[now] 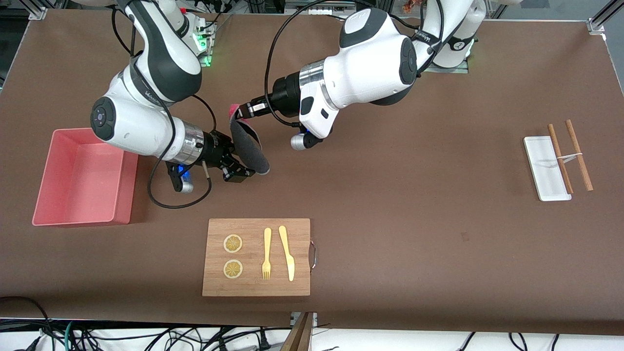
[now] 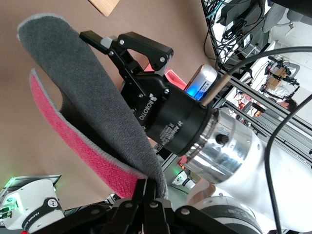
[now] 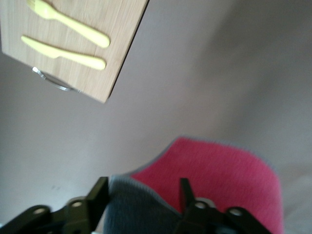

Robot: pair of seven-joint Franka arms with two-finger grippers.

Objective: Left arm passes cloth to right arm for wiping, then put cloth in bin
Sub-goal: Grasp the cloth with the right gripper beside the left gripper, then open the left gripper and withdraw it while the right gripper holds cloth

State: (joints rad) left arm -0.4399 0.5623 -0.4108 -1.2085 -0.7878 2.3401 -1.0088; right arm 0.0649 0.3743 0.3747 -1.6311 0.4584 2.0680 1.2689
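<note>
The cloth, dark grey with a magenta-pink face, hangs in the air between the two grippers. My left gripper is shut on its upper edge; the left wrist view shows the jaws pinched on the cloth. My right gripper is open at the cloth's lower end. In the right wrist view the cloth lies between its spread fingers. The salmon-pink bin stands empty at the right arm's end of the table.
A wooden cutting board with two lemon slices, a yellow fork and a yellow knife lies nearer the front camera than the grippers. A small white tray and two brown chopsticks lie toward the left arm's end.
</note>
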